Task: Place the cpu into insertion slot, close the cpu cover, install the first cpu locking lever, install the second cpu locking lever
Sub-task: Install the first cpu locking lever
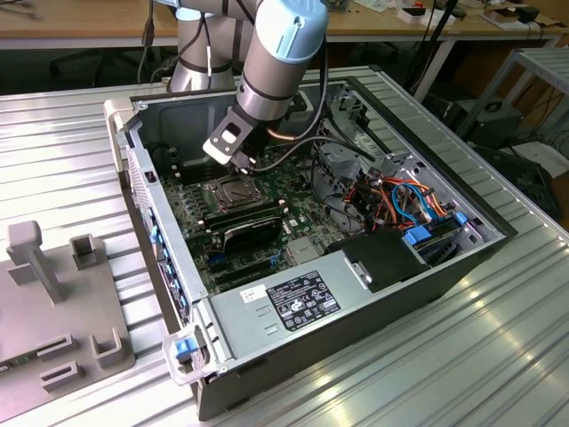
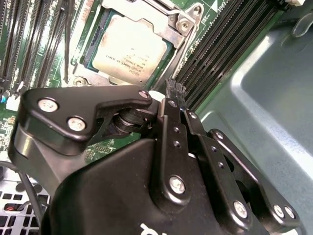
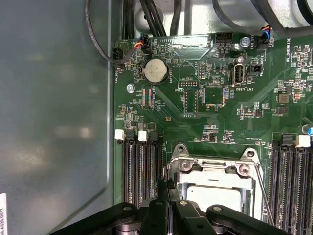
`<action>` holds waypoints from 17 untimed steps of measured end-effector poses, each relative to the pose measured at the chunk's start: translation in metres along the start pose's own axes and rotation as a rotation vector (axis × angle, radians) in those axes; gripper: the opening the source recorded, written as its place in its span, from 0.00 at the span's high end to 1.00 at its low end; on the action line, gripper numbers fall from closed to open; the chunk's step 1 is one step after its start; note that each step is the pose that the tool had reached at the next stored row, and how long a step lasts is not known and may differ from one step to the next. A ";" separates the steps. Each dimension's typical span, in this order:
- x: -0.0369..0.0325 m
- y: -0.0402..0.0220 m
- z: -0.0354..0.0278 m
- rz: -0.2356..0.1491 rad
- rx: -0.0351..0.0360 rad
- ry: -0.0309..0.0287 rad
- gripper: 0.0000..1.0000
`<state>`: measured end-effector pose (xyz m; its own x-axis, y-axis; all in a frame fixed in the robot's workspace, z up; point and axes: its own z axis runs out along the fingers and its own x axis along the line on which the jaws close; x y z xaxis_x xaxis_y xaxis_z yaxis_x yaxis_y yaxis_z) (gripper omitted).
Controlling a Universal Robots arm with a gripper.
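Your claw (image 2: 173, 89) has its fingers pressed together with nothing between them, and the tips are poised just off the corner of the slot (image 2: 89, 49) that faces the nearer memory slots (image 2: 220, 44). Whether the tips touch the board, I cannot tell from the wrist views. Closed like that, the claw makes one narrow point, which I judge suits pushing or hooking rather than picking up.

The cpu (image 2: 129, 53) lies flat in the slot, tan face up and square to the rim, so the placing looks done. The cover (image 2: 168, 29) appears folded down around it, its window framing the chip. Lying that low, it would pin the chip's edges.

In the first wrist view you can see a thin wire lever (image 3: 261, 188) running along one side of the cover. I cannot tell whether it is latched.

Banks of memory slots flank the slot on two sides, leaving the claw only a tight lane to work in. The green board (image 3: 205, 122) lies on the floor of the open case (image 1: 338, 356), and the slot sits toward the end of the board away from the power supply (image 1: 258, 311). In the exterior view your arm reaches down over the case's far edge to get there
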<state>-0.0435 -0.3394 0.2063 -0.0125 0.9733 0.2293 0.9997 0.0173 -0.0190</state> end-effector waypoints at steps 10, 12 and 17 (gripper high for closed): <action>0.0029 0.0000 -0.0007 0.000 0.0000 0.0041 0.89; 0.0029 0.0000 -0.0007 0.000 0.0000 0.0042 0.89; -0.0003 0.0001 -0.0015 0.000 0.0000 0.0042 0.89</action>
<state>-0.0434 -0.3400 0.2077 -0.0126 0.9723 0.2334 0.9997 0.0175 -0.0190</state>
